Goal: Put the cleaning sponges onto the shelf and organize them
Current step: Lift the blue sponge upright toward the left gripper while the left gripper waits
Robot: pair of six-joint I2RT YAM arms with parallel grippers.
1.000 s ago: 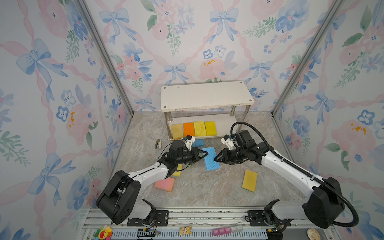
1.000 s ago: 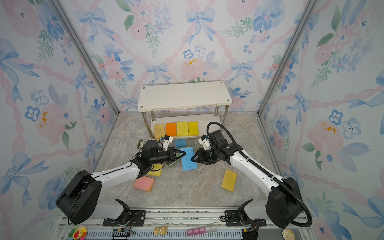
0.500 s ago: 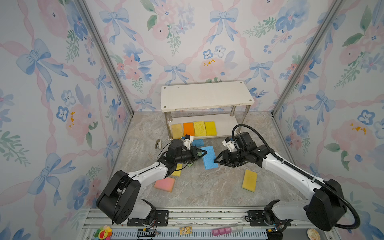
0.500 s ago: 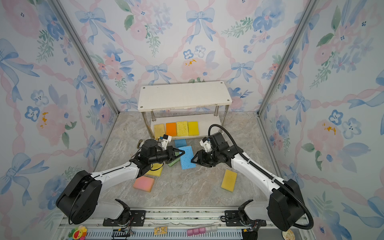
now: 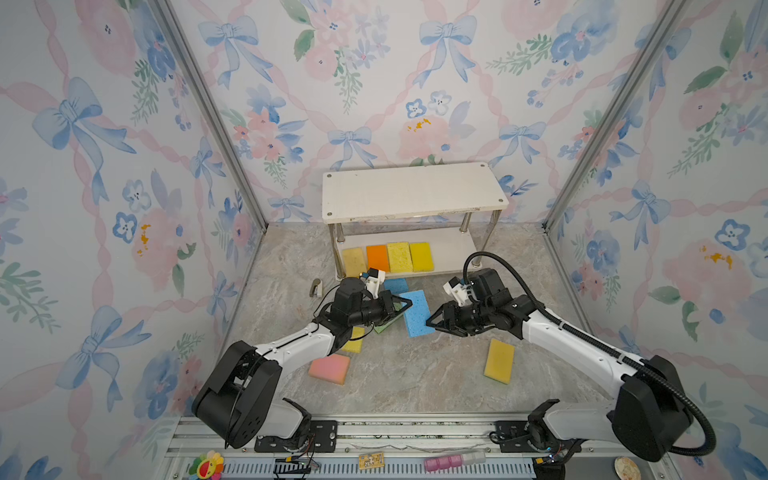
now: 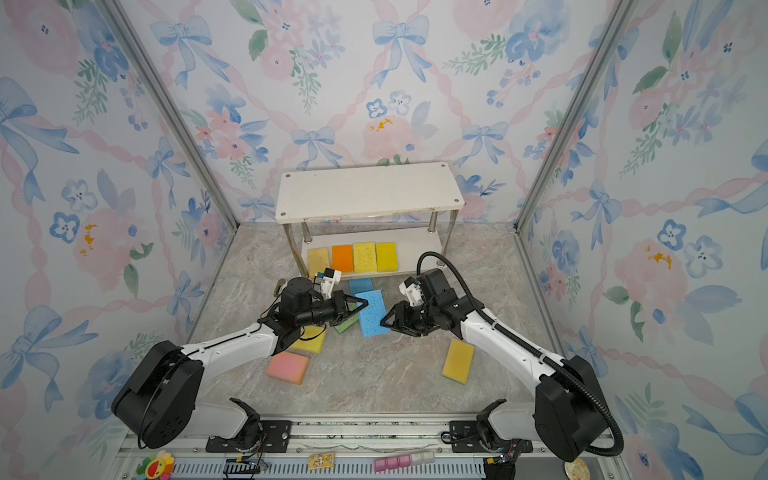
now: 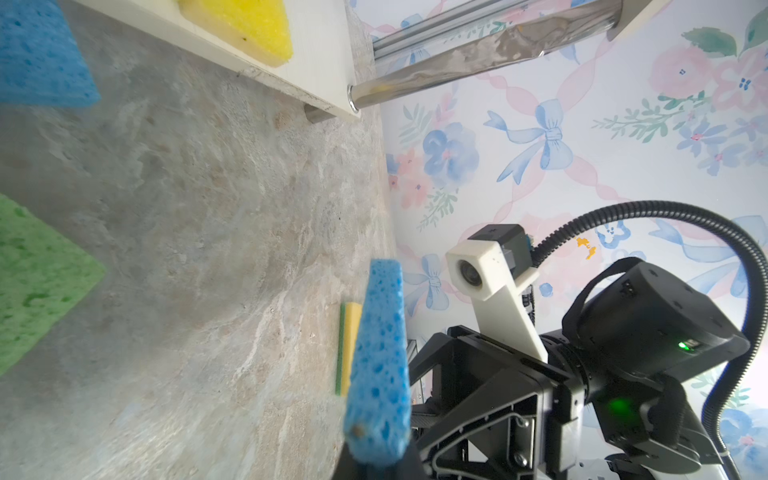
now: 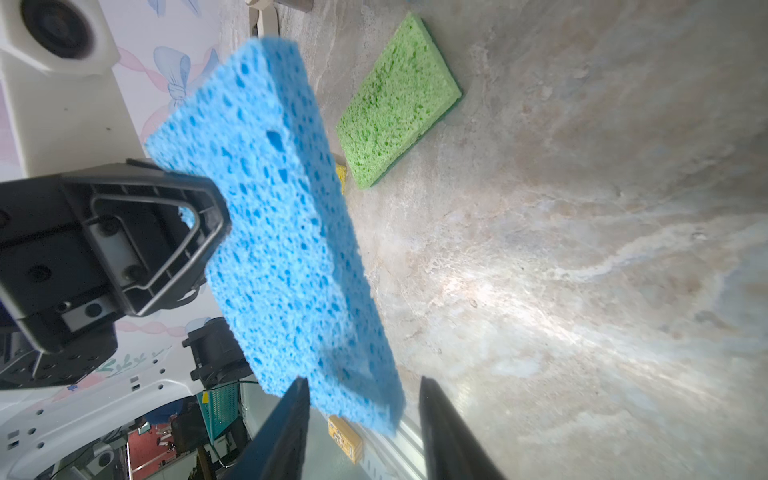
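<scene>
Floral wallpaper is enclosing a marbled, stone-look tabletop (image 5: 395,386), and the white shelf (image 5: 415,191) is standing at its back edge. A row of four sponges (image 5: 399,257) is lying towards the left end of the lower board (image 5: 453,254).

Near the tabletop's middle, the left gripper (image 5: 405,303) is pinching the blue sponge (image 5: 417,313) by one edge and holding it off the surface. The right gripper (image 5: 432,322) is waiting with its jaws spread on either side of the opposite corner.

The slab looks light, soft and open-pored. It is probably squashing under pressure and gripping well, so a hold across its thickness, mid-edge, seems safest.

A green sponge (image 8: 399,99) and a pink sponge (image 5: 329,368) are lying flat nearby.
</scene>
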